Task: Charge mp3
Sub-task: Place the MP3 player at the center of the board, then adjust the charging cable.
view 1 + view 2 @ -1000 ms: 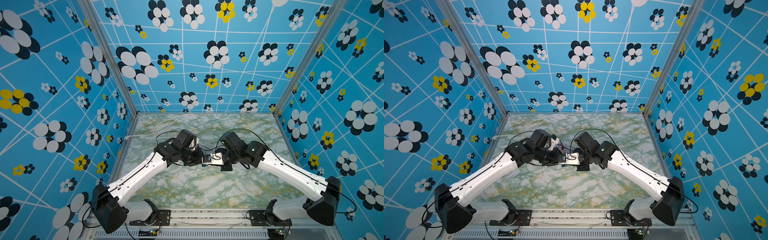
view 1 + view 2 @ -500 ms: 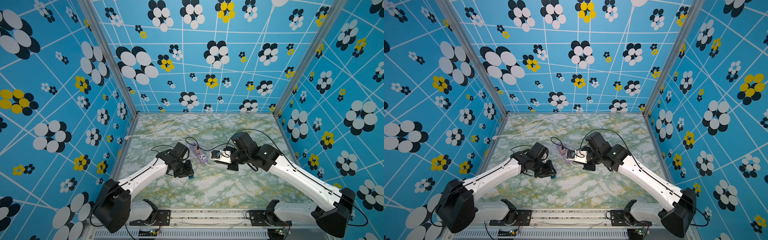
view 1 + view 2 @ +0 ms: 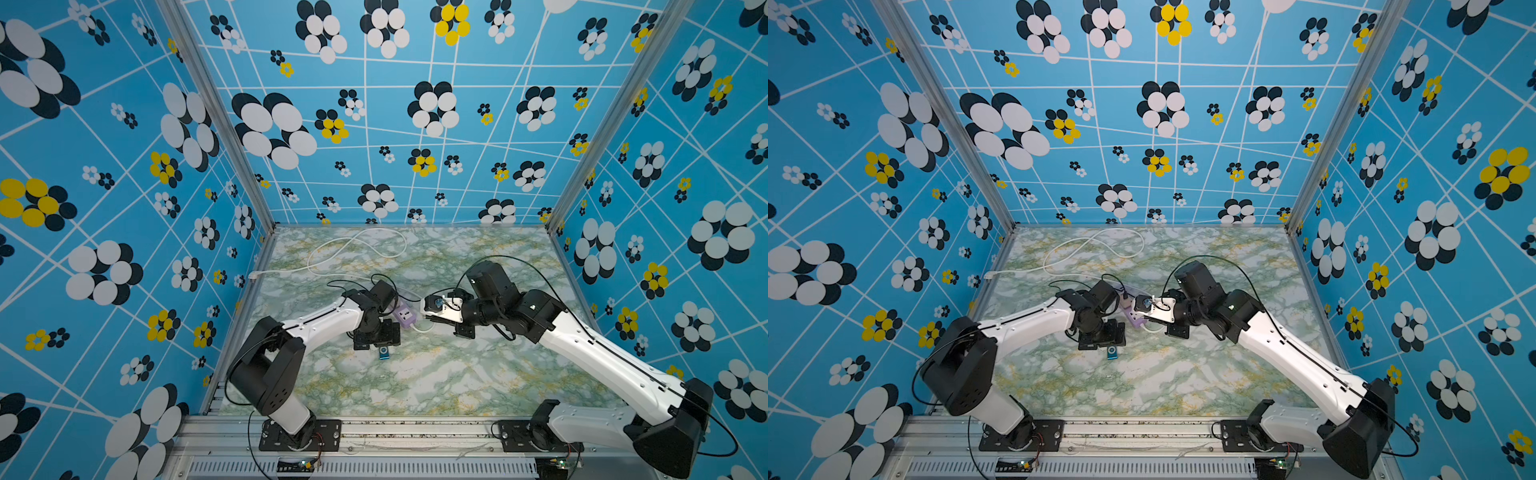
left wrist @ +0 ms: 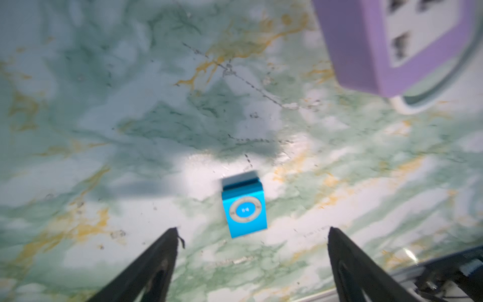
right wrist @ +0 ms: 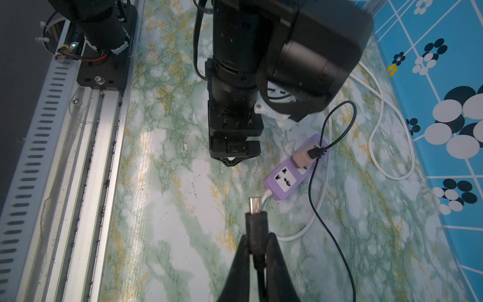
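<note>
Resting on green-veined marble tabletop [image 3: 436, 378]: mp3 [image 3: 385, 353]; flowered blue walls [image 3: 374, 124] around.

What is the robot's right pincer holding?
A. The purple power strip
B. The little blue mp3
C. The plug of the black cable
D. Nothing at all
C: in the right wrist view the right pincer is shut on the black cable plug, while the mp3 lies loose on the table and the purple power strip sits apart from that pincer.
</note>
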### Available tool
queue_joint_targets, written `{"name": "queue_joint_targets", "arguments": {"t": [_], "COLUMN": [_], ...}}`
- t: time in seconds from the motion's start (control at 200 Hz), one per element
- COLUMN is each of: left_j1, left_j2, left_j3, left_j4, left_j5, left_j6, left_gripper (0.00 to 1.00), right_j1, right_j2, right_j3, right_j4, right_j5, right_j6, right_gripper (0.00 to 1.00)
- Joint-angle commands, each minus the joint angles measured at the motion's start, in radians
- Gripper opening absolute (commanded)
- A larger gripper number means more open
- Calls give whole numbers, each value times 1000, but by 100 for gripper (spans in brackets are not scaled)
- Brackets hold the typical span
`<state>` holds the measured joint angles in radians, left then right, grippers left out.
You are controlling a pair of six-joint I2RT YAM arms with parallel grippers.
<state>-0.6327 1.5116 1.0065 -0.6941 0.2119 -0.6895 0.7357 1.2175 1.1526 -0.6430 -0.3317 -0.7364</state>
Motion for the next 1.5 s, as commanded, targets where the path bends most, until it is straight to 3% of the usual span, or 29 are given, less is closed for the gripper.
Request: {"name": "queue_joint_targets", "arguments": {"t": [0.0,0.05,0.095,0.155,0.36,0.61,0.805,1.025,1.294,1.364,1.494], "left_j1": [58,120,172,218,116,-1,-4,4,29,28,25], "left_j2": [-288,-406,-475,-484,-285,-127,-143,-149,-177,-170,-155], "left_j3": [-63,-183,-279,-323,-195,-117,-161,-179,-179,-181,-174], "left_j4": [248,563,825,988,1075,1139,1181,1161,1111,1130,1154], "left_j5": [217,381,455,512,706,759,766,790,794,797,807], "left_j6": [22,-59,-183,-304,-412,-461,-498,-506,-489,-503,-520], "left_gripper": [97,100,99,99,99,77,70,53,44,33,31], "right_j1": [-40,-58,-66,-69,-70,-71,-70,-73,-82,-81,-81], "right_j2": [-43,-49,-46,-39,-32,-33,-34,-24,-19,-18,-15], "right_j3": [-20,-19,-10,5,37,49,46,53,54,56,57], "right_j4": [1,6,2,-2,6,8,-6,-5,-20,-17,-15], "right_j5": [-64,-92,-115,-128,-140,-139,-112,-81,-59,-67,-70], "right_j6": [-2,-12,-31,-40,-50,-50,-55,-54,-61,-61,-63], "right_gripper": [1,1,1,1,1,2,2,2,2,2,2]}}
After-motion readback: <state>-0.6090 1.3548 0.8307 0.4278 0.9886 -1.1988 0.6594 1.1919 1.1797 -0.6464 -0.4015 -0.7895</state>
